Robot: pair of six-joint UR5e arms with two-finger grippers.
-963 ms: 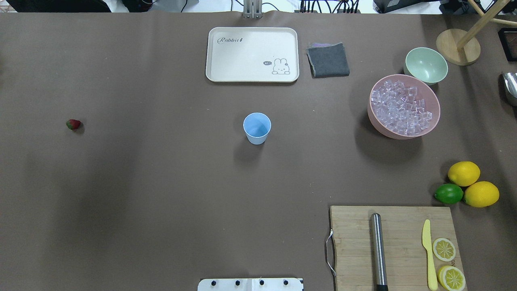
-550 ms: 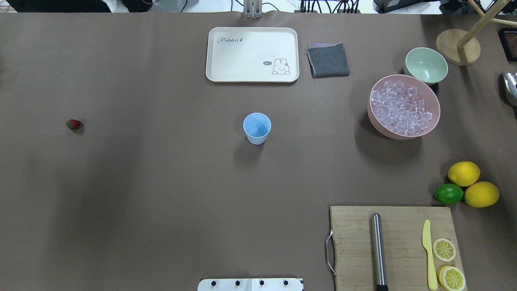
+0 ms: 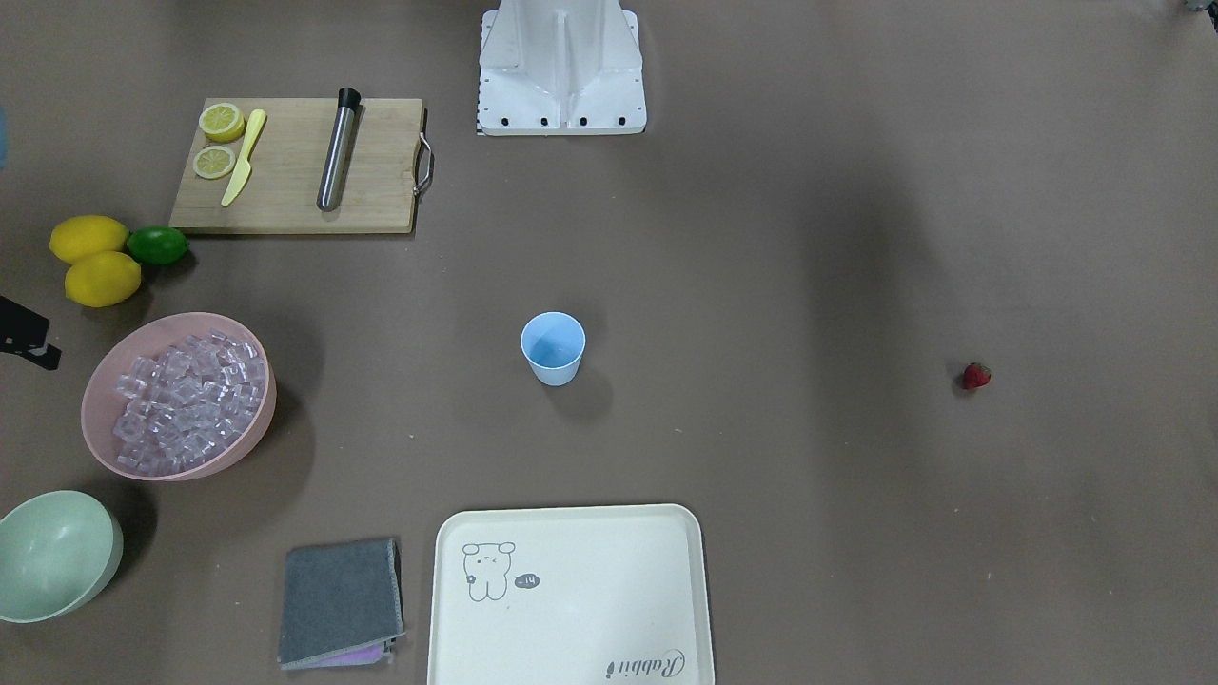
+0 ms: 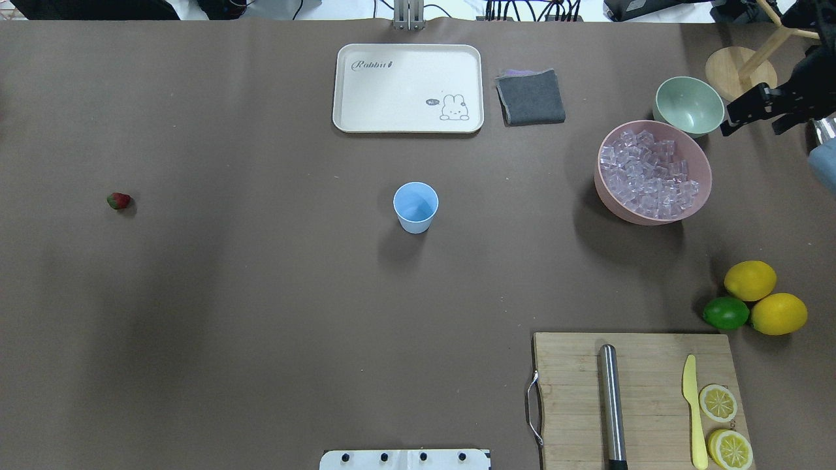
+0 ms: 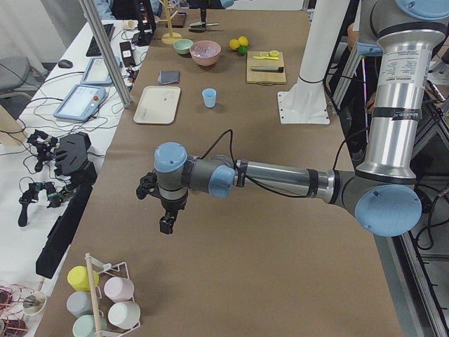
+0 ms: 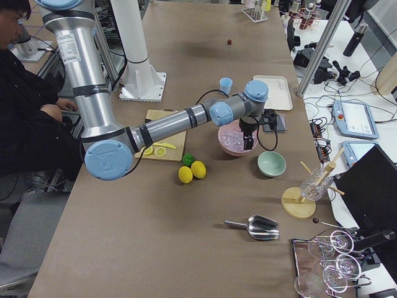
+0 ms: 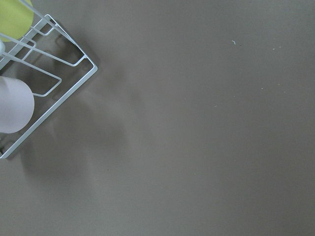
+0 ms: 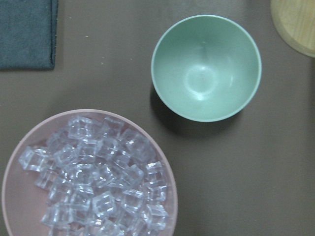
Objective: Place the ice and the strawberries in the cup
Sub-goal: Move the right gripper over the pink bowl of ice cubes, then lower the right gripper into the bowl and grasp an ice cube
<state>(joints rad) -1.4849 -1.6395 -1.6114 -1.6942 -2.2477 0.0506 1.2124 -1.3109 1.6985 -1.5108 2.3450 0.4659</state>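
The light-blue cup (image 4: 415,207) stands upright and empty at the table's middle, also in the front view (image 3: 553,348). The strawberry (image 4: 119,200) lies alone far to the left. The ice (image 4: 650,173) fills a pink bowl (image 4: 653,219) at the right; the right wrist view looks down on it (image 8: 98,182). My right gripper (image 4: 752,125) hovers just right of the pale green bowl (image 4: 689,104), its two dark fingers apart and empty. My left gripper (image 5: 165,217) shows only in the left side view, far from the cup, above bare table; it is empty, but I cannot tell whether it is open or closed.
A cream tray (image 4: 408,124) and a grey cloth (image 4: 530,96) lie behind the cup. Two lemons (image 4: 750,279) and a lime (image 4: 725,313) sit at the right. A cutting board (image 4: 575,398) holds a metal rod, a knife and lemon slices. A wire cup rack (image 7: 44,73) is near the left gripper.
My right arm and gripper have come into the overhead view at the upper right, beside the green bowl. The cup, the strawberry and the bowls have not moved.
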